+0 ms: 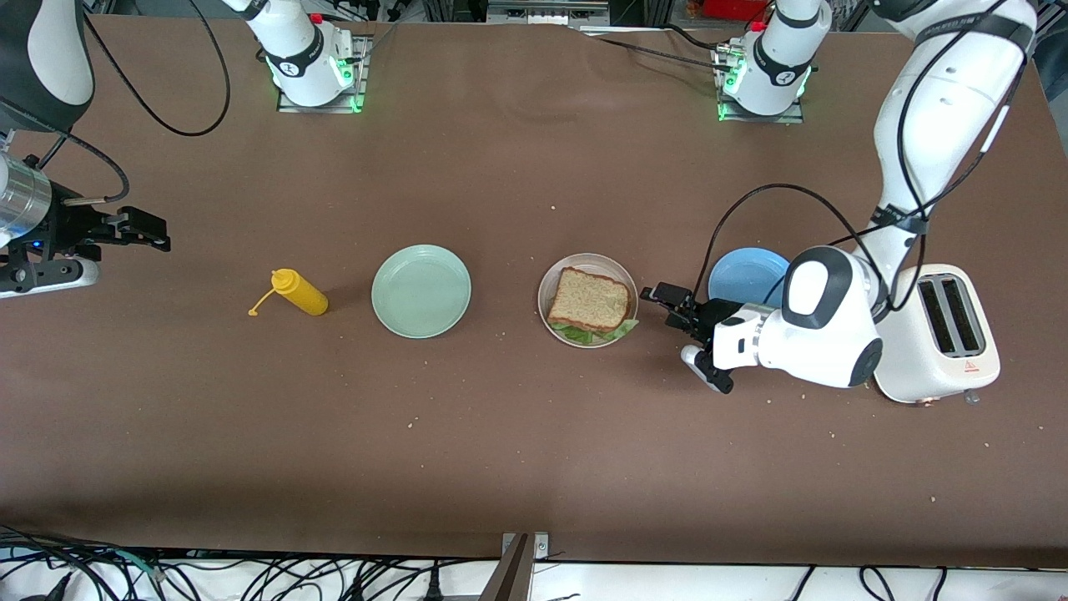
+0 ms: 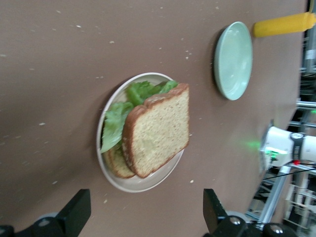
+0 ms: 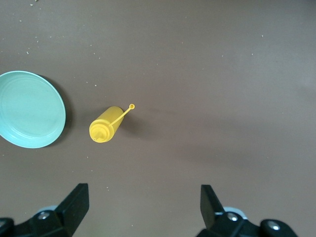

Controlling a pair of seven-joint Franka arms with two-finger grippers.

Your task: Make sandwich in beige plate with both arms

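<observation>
sandwich [image 1: 589,305] sitting assembled on beige plate [image 1: 552,282], lettuce peeking out | left gripper [image 1: 680,310] hovering just beside plate, jaws wide, holding nothing, likely released | right gripper [image 1: 125,229] waiting open, empty, near yellow bottle [image 1: 299,292]

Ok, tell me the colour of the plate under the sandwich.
Pale pinkish-beige plate; clearest in the left wrist view.

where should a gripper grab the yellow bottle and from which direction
Probably across the middle of the yellow bottle's body, coming straight down. It lies on its side beside the mint plate, so its round flanks face outward for the fingers. Avoid the narrow cap end with its loose tethered cap. The open right gripper, waiting at that end of the table, looks nearest.
</observation>
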